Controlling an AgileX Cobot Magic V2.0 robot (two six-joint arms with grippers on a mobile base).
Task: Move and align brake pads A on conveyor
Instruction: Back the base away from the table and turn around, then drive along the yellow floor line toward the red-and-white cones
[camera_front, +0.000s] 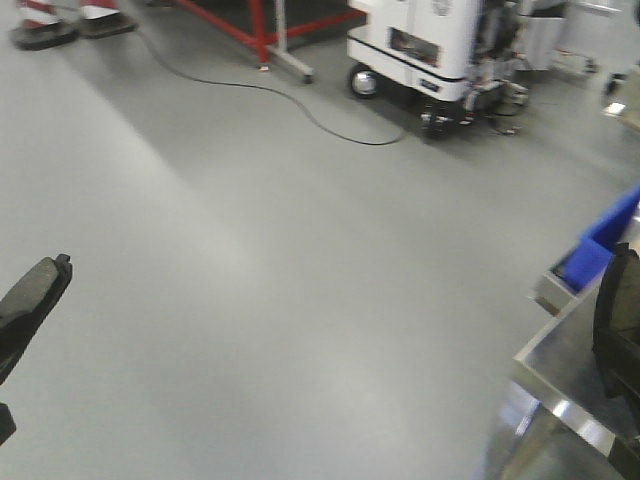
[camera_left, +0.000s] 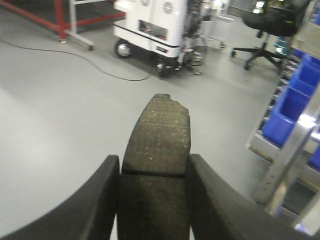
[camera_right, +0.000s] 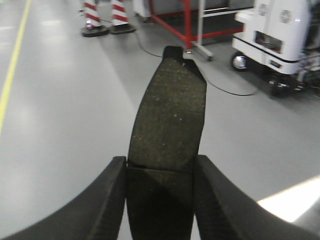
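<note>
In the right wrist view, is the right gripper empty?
No, the right gripper is shut on a brake pad that sticks out ahead of it.

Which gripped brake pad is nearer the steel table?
The right gripper's pad, overlapping the steel table in the front view; the left gripper's pad hangs over bare floor.
</note>
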